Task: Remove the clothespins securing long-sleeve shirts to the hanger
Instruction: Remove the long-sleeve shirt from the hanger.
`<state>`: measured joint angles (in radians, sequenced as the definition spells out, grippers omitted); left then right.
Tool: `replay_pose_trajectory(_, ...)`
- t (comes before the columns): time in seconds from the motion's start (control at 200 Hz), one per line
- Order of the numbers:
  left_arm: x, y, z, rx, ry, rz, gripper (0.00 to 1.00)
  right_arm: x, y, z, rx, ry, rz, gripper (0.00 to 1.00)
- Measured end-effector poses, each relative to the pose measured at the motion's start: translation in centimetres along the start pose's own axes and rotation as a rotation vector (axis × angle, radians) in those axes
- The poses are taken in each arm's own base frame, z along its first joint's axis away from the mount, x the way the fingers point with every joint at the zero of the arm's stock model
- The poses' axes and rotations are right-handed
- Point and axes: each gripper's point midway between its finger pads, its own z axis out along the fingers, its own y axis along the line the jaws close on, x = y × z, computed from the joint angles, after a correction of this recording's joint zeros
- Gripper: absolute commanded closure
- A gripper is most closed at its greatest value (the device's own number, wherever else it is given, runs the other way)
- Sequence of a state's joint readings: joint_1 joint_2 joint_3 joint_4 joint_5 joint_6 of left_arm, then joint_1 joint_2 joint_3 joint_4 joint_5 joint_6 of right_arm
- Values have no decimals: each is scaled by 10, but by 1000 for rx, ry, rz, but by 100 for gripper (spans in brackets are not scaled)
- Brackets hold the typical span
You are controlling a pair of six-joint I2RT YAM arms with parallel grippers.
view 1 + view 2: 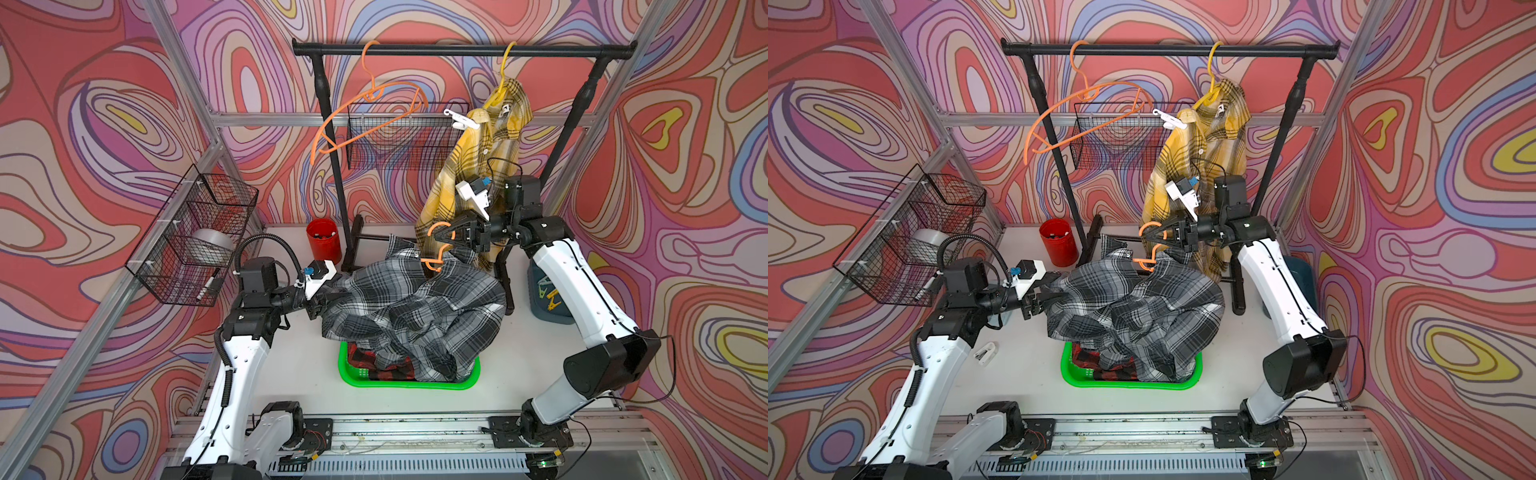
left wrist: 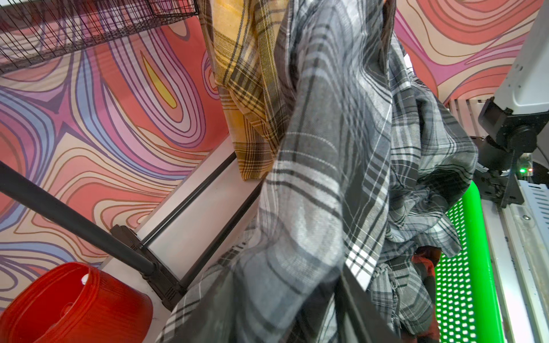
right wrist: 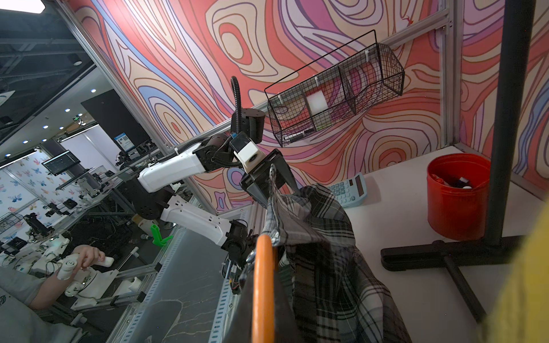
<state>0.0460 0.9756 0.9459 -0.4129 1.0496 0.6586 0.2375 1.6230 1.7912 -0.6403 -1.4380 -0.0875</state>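
while level and outstretched, left gripper (image 1: 330, 300) on grey shirt (image 1: 415, 309)

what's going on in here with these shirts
The right gripper holds an orange hanger carrying the grey plaid shirt, whose lower part trails into the green basket. The left gripper pinches that shirt's edge. The yellow plaid shirt hangs on the rack, a white clothespin clipped at its shoulder.

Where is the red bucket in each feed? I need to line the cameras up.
Top view: red bucket at the table's back, left of the rack foot.
Top view: bucket, same spot.
Left wrist: bucket cropped, beside the rack foot.
Right wrist: bucket beside the rack post.
Shared landmark: the black rack foot.
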Motion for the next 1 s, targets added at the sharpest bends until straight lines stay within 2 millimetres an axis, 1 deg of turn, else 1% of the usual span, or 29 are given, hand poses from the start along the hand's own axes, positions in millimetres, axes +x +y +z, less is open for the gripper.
replay_pose_trajectory(0.05,-1,2,0,-6,-6,4,77,-1,1,0,-1,-1,-3,100)
replay_pose_trajectory(0.115,-1,3,1,-10,-9,-4,100,-3,2,1,0,-3,-10,100)
replay_pose_trajectory(0.316,1,7,0,-39,-5,-34,100,-7,4,1,15,-7,-29,100)
replay_pose_trajectory(0.591,13,7,-5,-118,27,-83,100,-8,-8,1,82,-7,-19,100)
replay_pose_trajectory(0.706,24,17,-6,-189,59,-138,100,-10,-16,0,135,-11,-11,100)
replay_pose_trajectory(0.841,48,35,-9,-325,101,-222,100,-14,-29,-2,208,-23,-5,100)
replay_pose_trajectory(0.932,63,38,-10,-373,127,-280,100,-18,-32,-4,239,-32,-2,100)
replay_pose_trajectory(1.002,69,37,-10,-385,123,-305,100,-21,-33,-5,254,-39,-2,100)
